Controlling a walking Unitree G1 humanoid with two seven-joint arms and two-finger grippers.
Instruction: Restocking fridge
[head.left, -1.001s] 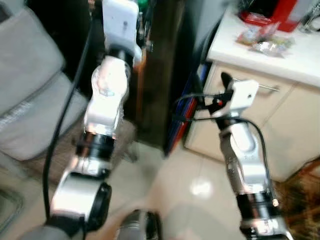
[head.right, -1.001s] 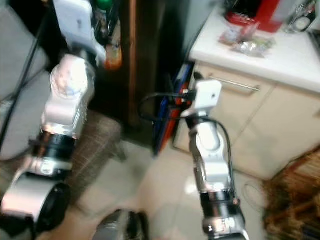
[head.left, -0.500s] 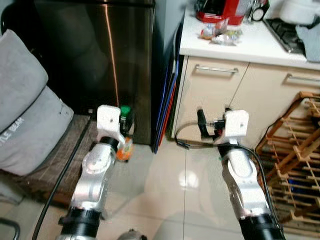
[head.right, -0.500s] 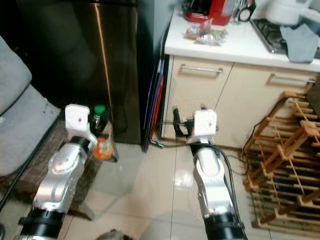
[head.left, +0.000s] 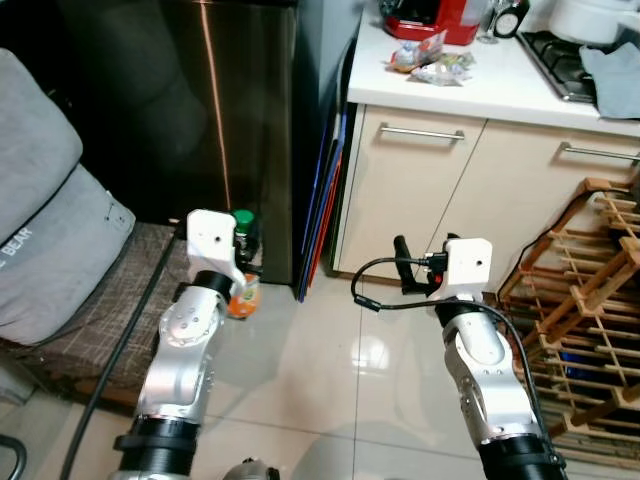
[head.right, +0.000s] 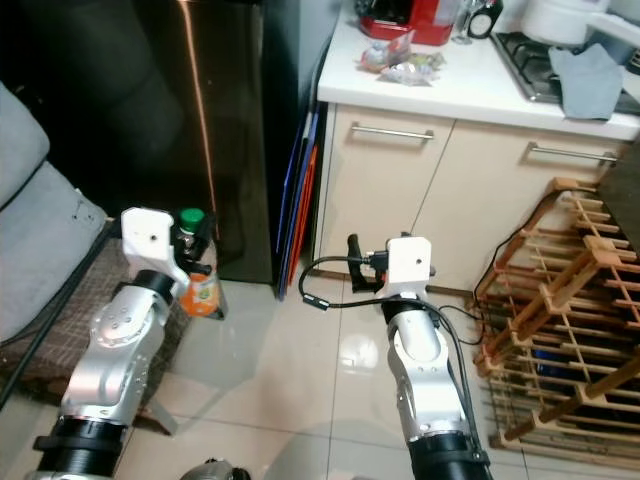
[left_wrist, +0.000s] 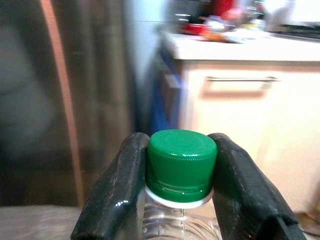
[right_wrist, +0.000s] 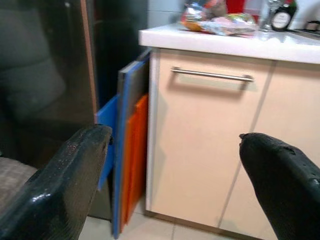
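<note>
Kitchen, glossy tiled floor (head.left: 330, 370). Dark fridge (head.left: 230, 110), door closed, stands left of a cream cabinet (head.left: 410, 190) with bar handles. White counter (head.left: 470, 85) above it carries snack packets (head.left: 425, 62) and a red appliance (head.left: 435, 15). Blue and orange boards (head.left: 322, 200) lean in the gap between fridge and cabinet. Wooden rack (head.left: 590, 300) at right; grey cushion (head.left: 40, 230) at left.

Left gripper (left_wrist: 181, 165): clamped on the neck of a bottle (head.left: 241, 280) with green cap (left_wrist: 181, 157) and orange label, held upright just before the fridge door.

Right gripper (right_wrist: 175, 175): fingers (right_wrist: 70, 170) spread wide apart, holding nothing, facing the cabinet.
</note>
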